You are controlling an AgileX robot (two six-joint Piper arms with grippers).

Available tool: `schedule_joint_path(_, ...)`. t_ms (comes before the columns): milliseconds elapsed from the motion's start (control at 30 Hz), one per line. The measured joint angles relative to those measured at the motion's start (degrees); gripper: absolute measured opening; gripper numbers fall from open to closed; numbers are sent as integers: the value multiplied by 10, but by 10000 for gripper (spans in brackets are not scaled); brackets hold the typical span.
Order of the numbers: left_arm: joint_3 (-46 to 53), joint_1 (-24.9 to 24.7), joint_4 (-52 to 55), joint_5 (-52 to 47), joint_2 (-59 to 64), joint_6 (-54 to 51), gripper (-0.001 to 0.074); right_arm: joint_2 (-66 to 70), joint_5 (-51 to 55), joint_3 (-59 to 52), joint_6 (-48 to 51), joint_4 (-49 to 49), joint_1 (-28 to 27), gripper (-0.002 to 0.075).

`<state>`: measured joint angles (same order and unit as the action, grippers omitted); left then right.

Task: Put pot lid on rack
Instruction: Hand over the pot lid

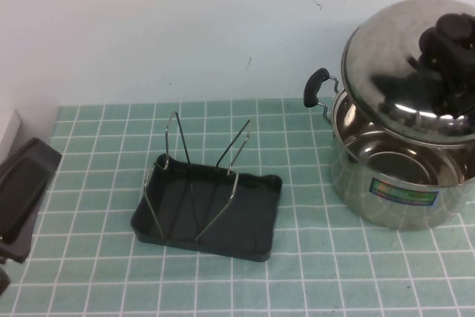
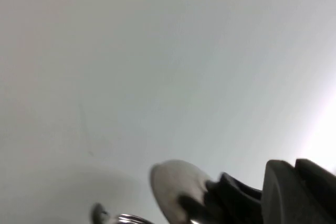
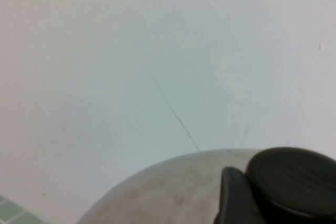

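Observation:
The shiny domed pot lid (image 1: 393,72) hangs tilted above the open steel pot (image 1: 401,183) at the far right, its rim clear of the pot on the near side. My right gripper (image 1: 445,44) is shut on the lid's black knob (image 1: 451,29). In the right wrist view a dark finger (image 3: 233,198) presses against the knob (image 3: 294,182) over the lid's dome (image 3: 173,192). The rack (image 1: 256,239), a dark tray with upright wire prongs (image 1: 178,150), stands at table centre, left of the pot. My left gripper (image 2: 296,192) is shut, moving above the table's left edge (image 1: 22,191).
The pot has a black side handle (image 1: 315,87) pointing toward the rack and a coloured label (image 1: 404,192) on its front. A white wall rises close behind the green tiled table (image 1: 334,272).

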<state>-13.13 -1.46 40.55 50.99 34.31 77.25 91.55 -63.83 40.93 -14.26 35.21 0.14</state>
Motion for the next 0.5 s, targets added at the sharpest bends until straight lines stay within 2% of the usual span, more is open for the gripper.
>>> schedule_joint_path(100,0,0,29,35,0,161,69,-42,0,-1,-52,29,9,356)
schedule_joint_path(233,0,0,70,74,0,357,326,-105,-3,-1,-124,99,63,356)
schedule_joint_path(300,0,0,93,81,0,438,464,-134,-8,-1,-144,134,112,356)
schedule_joint_path(333,0,0,102,83,0,461,507,-146,-11,-1,-147,143,140,356)
schedule_joint_path(400,0,0,116,87,0,500,572,-159,-20,-1,-148,147,192,356)
schedule_joint_path(500,0,0,119,90,0,526,601,-164,-24,-1,-132,123,271,356)
